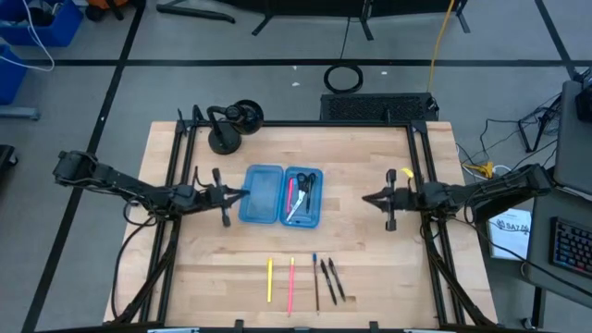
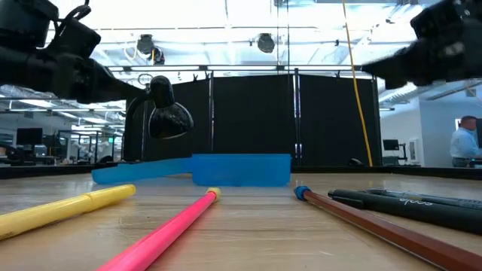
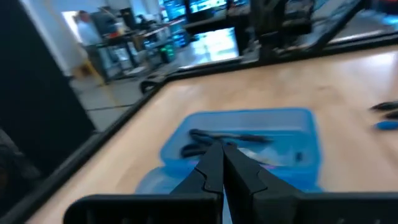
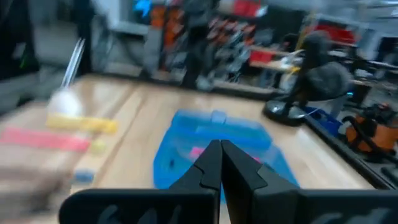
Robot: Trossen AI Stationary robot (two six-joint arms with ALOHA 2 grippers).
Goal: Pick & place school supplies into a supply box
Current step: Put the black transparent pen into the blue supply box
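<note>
The open blue supply box [image 1: 280, 195] lies flat at the table's middle. Its right half holds the black-handled scissors [image 1: 306, 188] and a pink pen [image 1: 290, 196]; its left half [image 1: 262, 194] shows nothing inside. Near the front edge lie a yellow pen [image 1: 270, 279], a pink pen [image 1: 290, 284], a blue-tipped pencil [image 1: 314, 280] and two black pens [image 1: 332, 279]. My left gripper [image 1: 242, 194] is shut and points level at the box's left edge, holding nothing [image 3: 222, 152]. My right gripper [image 1: 363, 198] is shut and stands right of the box, well apart from it [image 4: 221, 149].
A black round-based stand [image 1: 233, 125] stands at the table's far left corner, behind the box. Black frame rails [image 1: 427, 213] run along the table's left and right sides. Bare wood lies between the box and the row of pens. A person [image 2: 463, 143] stands far off in the room.
</note>
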